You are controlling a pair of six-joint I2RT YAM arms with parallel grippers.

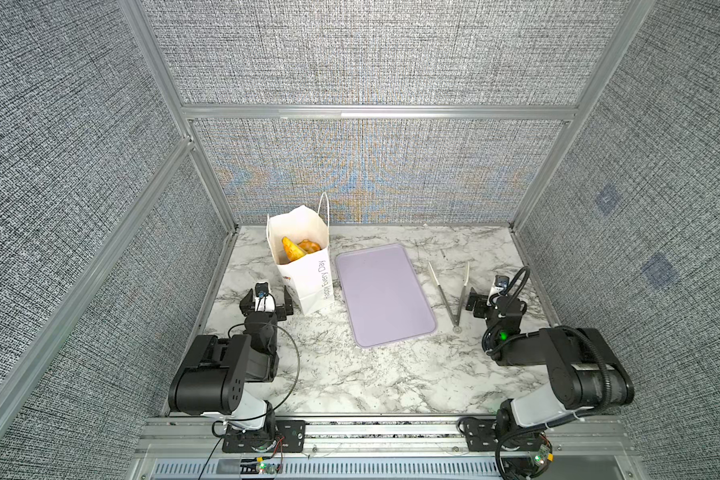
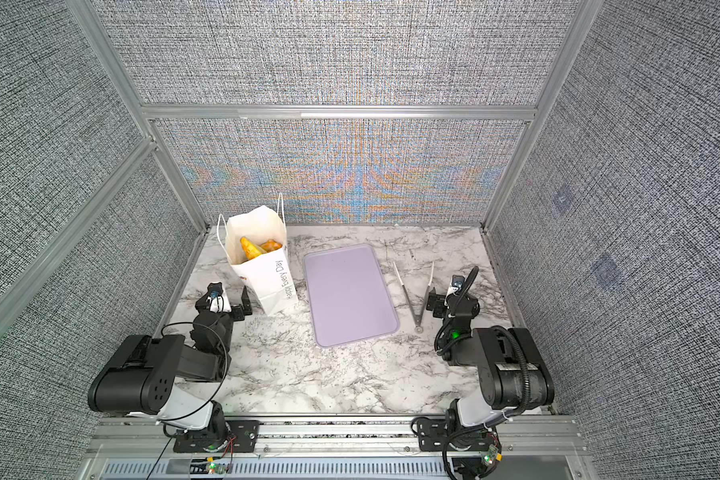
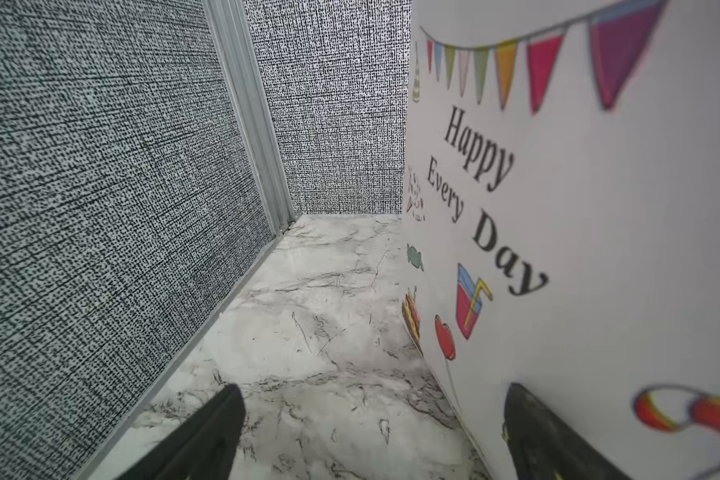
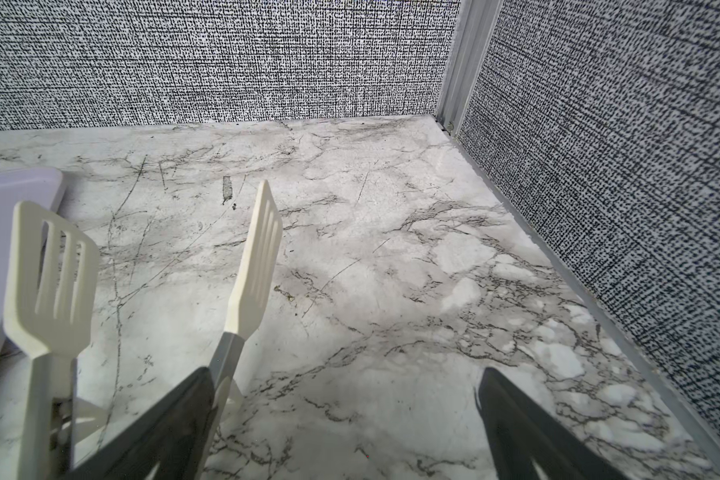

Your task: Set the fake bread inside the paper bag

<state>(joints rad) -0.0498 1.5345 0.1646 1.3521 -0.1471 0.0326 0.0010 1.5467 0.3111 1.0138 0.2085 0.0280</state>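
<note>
fake bread [image 1: 295, 248] is inside the paper bag [image 1: 308, 280]. through the open mouth i see a yellow piece and an orange-brown one in both top views. what lies under them is hidden, so i can't give a count. i see none on the lavender tray [image 1: 385, 295] or on the marble table [image 1: 350, 374], so i'd call the task done or nearly done.

handling, my read: the pieces are glossy and rounded, so probably light and slick. if one needs moving i'd pinch across the narrow middle, not the tapered ends, and squeeze gently. the flat slotted heads of the tongs [image 4: 50, 266] would spread the contact better than bare fingers.

the bag is thin paper and stands upright near the back wall with a string handle sticking up. i'd expect it to be light, easy to tip and easy to crumple. to steady it i'd hold a side wall near the rim, not the string.

left gripper [image 3: 372, 399] is spread wide and holds nothing, low beside the bag's printed "happy every day" face. one finger is right against that face. i can't tell if it touches.

right gripper [image 4: 345, 382] is also wide apart and holds nothing. it sits just beside the tongs, which lie splayed on the table right of the tray. one finger overlaps a tong arm in the right wrist view, contact unclear.
</note>
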